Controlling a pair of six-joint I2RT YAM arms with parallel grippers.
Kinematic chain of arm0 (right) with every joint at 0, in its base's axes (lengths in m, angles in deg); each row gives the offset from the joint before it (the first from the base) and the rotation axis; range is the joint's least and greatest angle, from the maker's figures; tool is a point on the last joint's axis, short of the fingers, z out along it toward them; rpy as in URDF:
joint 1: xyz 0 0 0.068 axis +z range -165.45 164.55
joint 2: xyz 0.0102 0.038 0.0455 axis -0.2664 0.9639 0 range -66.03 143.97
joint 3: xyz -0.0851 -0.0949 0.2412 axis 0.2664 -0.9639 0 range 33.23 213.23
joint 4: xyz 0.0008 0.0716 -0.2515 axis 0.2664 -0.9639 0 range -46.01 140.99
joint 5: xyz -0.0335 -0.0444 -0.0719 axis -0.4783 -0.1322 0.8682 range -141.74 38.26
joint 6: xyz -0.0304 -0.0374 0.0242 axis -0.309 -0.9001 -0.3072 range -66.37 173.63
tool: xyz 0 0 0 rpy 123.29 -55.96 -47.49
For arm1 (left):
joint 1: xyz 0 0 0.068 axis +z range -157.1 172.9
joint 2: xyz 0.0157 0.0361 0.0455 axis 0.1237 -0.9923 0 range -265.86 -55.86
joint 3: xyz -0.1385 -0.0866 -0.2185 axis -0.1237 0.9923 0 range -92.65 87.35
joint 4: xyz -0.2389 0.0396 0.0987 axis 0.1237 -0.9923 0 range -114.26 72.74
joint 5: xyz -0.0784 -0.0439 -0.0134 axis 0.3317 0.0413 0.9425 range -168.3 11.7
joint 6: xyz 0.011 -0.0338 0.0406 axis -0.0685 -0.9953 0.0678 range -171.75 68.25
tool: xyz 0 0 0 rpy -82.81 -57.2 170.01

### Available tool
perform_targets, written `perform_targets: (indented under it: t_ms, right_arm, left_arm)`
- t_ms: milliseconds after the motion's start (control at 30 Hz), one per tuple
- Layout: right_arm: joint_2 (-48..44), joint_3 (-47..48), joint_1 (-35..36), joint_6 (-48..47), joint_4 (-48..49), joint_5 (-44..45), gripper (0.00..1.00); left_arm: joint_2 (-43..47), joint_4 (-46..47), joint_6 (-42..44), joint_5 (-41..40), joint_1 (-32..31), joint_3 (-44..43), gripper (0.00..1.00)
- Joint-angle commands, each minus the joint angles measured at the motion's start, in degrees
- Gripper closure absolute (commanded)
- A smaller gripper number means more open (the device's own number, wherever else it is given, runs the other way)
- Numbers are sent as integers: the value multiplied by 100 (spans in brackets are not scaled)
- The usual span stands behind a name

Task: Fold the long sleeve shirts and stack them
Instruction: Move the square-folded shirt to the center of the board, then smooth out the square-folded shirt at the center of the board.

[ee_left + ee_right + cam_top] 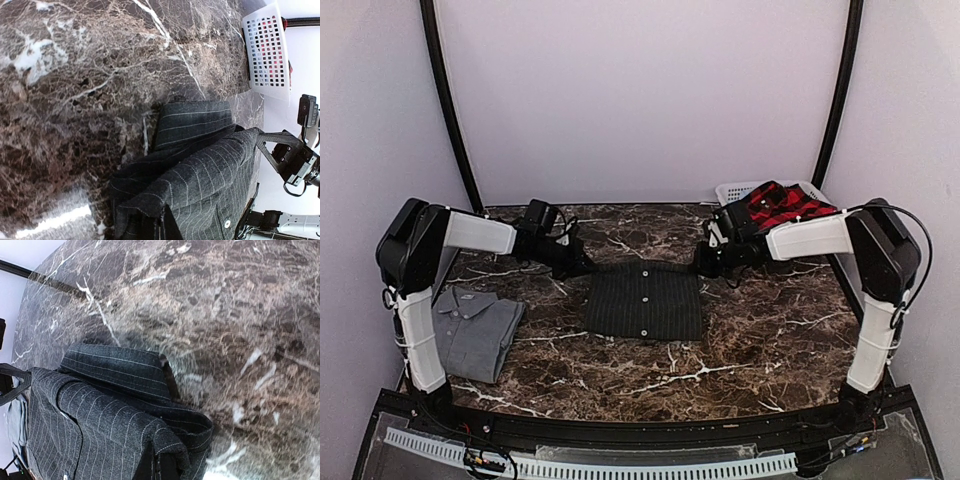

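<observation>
Two clamped grips: left pincer [582, 267] and right pincer [706, 264] each pinch a far corner of the black pinstriped shirt [645, 300], flat mid-tabletop [760, 340] | risk: uneven pulling skews the fold, or cloth slips free.

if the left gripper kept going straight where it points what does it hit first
The black pinstriped cloth shirt: the left gripper sits at its far corner, jaws seemingly shut on the cloth. Under that, likely the dark marble table top, though depth is unclear.

Your left arm [480, 232] and right arm [810, 238] match: white boxy links, black rounded joint housings, black wrists. A thin black cable [929, 250] loops past the right elbow, at three o'clock.
</observation>
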Motion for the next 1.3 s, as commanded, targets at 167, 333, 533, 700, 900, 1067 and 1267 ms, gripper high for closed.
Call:
perform_targets:
  t_ms: [167,333,533,700,900,1067,1267]
  right_arm:
    - [392,646,-238,-157,135,-60,94]
    - [294,869,-246,-278,-168,74,67]
    - [-102,1175,61,-535,-810,823,49]
    - [-59,1579,574,-676,-1269,1314,49]
    - [499,2117,1033,-744,-1203,1005,52]
    - [1282,2855,1112,-909,-1444,774,53]
    - [2168,3824,1077,-1136,-1837,776,54]
  left_arm:
    - [-477,-4,341,221,168,-1021,96]
    - [-482,-333,570,-30,205,-1339,57]
    - [59,-1025,924,-537,200,-1456,41]
    - [765,-1261,889,-641,10,-781,46]
    - [1478,-1212,609,-495,-439,56,60]
    - [1666,-928,311,-239,-776,516,66]
    - [1501,-590,139,24,-971,679,70]
